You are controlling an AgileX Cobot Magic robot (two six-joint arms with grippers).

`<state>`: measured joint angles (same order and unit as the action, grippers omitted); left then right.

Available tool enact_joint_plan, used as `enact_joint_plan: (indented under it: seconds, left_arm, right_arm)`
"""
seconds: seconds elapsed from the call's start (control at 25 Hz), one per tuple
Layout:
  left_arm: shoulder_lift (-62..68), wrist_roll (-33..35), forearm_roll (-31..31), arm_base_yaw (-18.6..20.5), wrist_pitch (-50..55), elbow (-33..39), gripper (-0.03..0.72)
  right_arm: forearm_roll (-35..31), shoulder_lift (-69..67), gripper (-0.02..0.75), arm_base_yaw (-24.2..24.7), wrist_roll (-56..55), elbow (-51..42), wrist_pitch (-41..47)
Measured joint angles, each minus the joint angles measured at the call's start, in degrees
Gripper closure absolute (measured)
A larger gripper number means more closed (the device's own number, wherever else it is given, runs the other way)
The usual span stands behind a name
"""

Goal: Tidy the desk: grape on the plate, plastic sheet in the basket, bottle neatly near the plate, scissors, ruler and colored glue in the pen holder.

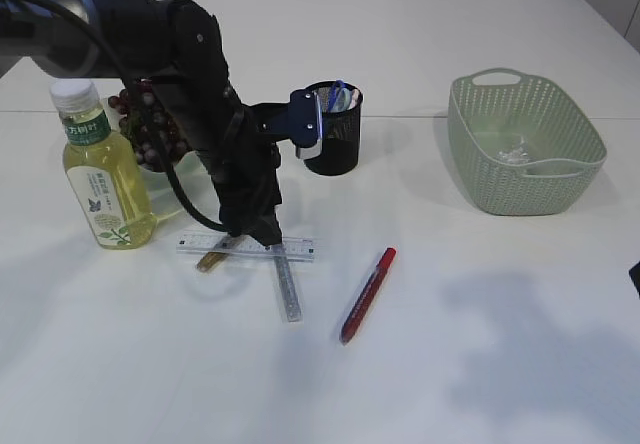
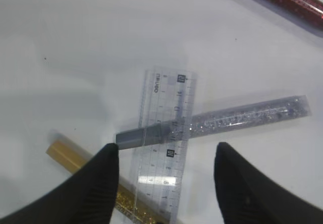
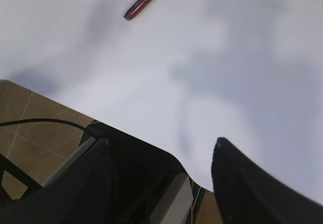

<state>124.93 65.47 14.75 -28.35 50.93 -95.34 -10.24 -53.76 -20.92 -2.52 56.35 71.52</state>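
Now | left gripper spread wide, poised over clear ruler lying across silver glue stick and gold glue stick | right gripper parted, holding nothing

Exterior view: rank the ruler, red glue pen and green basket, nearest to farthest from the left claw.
1. Ruler, directly under the left claw.
2. Red glue pen, to its right, nearer the camera.
3. Green basket, far right.

Bottle nr left edge, grapes on plate behind it, ruler over glue sticks mid-desk, pen holder behind, basket twd right edge.
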Motion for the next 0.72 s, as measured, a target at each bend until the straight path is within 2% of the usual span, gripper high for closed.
enact_joint_plan:
  seconds: [0.16, 0.72]
  left_arm:
    - [1.8, 0.0, -1.1, 0.0, -0.5, 0.0, 0.207]
    - [3.6, -0.1, -5.9, 0.2, -2.1, 0.0, 0.204]
  right_arm:
    - [0.5, 0.0, 0.248, 0.0, 0.0, 0.0, 0.0]
    - [1.8, 0.0, 0.248, 0.0, 0.1, 0.0, 0.0]
